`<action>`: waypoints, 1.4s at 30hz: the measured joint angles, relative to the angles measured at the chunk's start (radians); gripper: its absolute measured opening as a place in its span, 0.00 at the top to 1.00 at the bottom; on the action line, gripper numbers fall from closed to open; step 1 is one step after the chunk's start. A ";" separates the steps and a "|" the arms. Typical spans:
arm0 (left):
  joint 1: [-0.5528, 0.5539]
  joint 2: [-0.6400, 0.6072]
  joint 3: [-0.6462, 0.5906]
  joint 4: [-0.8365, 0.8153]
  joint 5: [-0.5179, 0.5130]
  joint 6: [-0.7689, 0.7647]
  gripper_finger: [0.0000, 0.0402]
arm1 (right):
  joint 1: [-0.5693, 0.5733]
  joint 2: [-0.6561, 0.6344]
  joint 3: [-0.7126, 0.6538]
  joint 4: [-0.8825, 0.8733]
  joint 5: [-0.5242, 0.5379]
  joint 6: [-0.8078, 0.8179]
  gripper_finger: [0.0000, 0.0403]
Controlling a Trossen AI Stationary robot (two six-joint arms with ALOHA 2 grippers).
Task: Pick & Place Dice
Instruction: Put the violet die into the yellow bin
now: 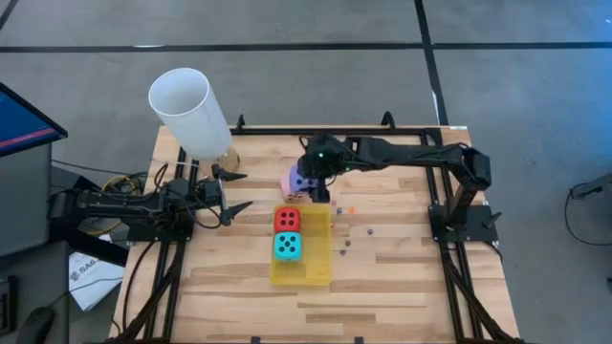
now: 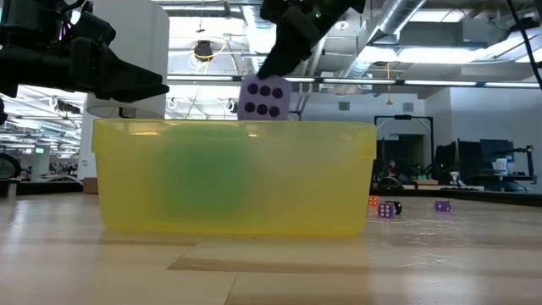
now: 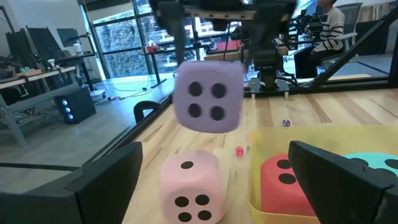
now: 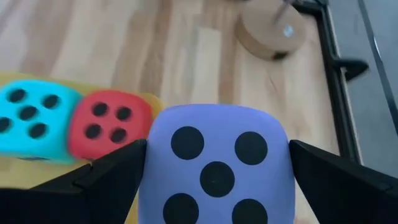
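The right arm reaches far across the table from the right side toward the middle. Its right gripper holds the purple die between its two fingers, up in the air. The right wrist view shows the grip best: the purple die fills the space between the two dark fingers, one pressed on each side, with five black dots facing the camera. In the low view the purple die hangs above the far edge of the yellow tray, clear of the table.

The left arm waits at the left side of the table. Its left gripper points toward the middle, with its fingers spread wide and nothing between them.

The red die and the cyan die sit side by side in the yellow tray, the red one farther back. The pink die is mostly hidden from above by the gripper. The left wrist view shows what the top view cannot: the pink die rests on the wood, just left of the tray and below the raised purple one.

Tiny coloured dice lie scattered on the wood to the right of the tray. A tall white tube stands at the far left corner.
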 joint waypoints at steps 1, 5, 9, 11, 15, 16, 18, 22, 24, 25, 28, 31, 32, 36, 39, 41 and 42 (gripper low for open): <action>0.000 0.000 0.000 0.000 0.000 0.000 0.02 | 0.009 0.000 0.000 0.008 0.000 0.001 0.05; 0.000 0.000 0.000 0.000 0.000 0.002 0.02 | 0.043 0.000 0.000 0.046 0.000 0.023 0.05; 0.000 0.000 0.000 0.004 0.000 0.016 0.02 | 0.073 0.001 0.000 0.077 0.000 0.063 0.05; 0.000 0.000 0.000 0.006 0.000 0.014 0.02 | 0.090 0.001 0.000 0.090 0.000 0.096 0.05; 0.000 0.000 0.000 0.006 0.000 -0.032 0.02 | 0.122 0.001 0.001 0.089 0.000 0.144 0.05; 0.000 0.000 0.000 0.006 0.000 -0.033 0.02 | 0.130 0.001 0.001 0.090 0.000 0.152 0.05; 0.000 0.000 0.000 0.007 0.000 -0.035 0.02 | 0.146 0.001 0.001 0.095 0.001 0.170 0.05; 0.000 0.000 0.000 0.007 0.000 -0.057 0.02 | 0.177 0.001 0.001 0.073 0.004 0.218 0.05; 0.000 0.000 0.000 0.007 0.000 -0.089 0.02 | 0.195 0.001 0.001 0.049 0.003 0.251 0.05; 0.000 0.000 0.000 0.007 0.000 -0.105 0.02 | 0.205 0.001 0.001 0.034 0.004 0.264 0.05; 0.000 0.000 0.000 0.002 0.000 -0.111 0.02 | 0.239 0.002 0.001 -0.011 0.023 0.286 0.05; 0.000 0.000 0.000 0.001 0.000 -0.111 0.02 | 0.275 0.002 -0.020 -0.029 0.057 0.318 0.05; 0.000 0.000 0.000 0.001 0.000 -0.111 0.02 | 0.286 0.002 -0.036 -0.027 0.061 0.328 0.05; 0.000 0.000 0.000 0.001 0.000 -0.112 0.02 | 0.325 0.004 -0.094 -0.014 0.086 0.375 0.05; 0.000 0.000 0.000 0.000 0.000 -0.112 0.02 | 0.344 0.000 -0.136 0.009 0.132 0.394 0.05; 0.000 0.000 0.000 0.000 0.000 -0.112 0.02 | 0.350 0.002 -0.152 -0.002 0.153 0.408 0.05; 0.000 0.000 0.000 0.000 0.000 -0.112 0.02 | 0.350 0.003 -0.159 -0.005 0.157 0.412 0.05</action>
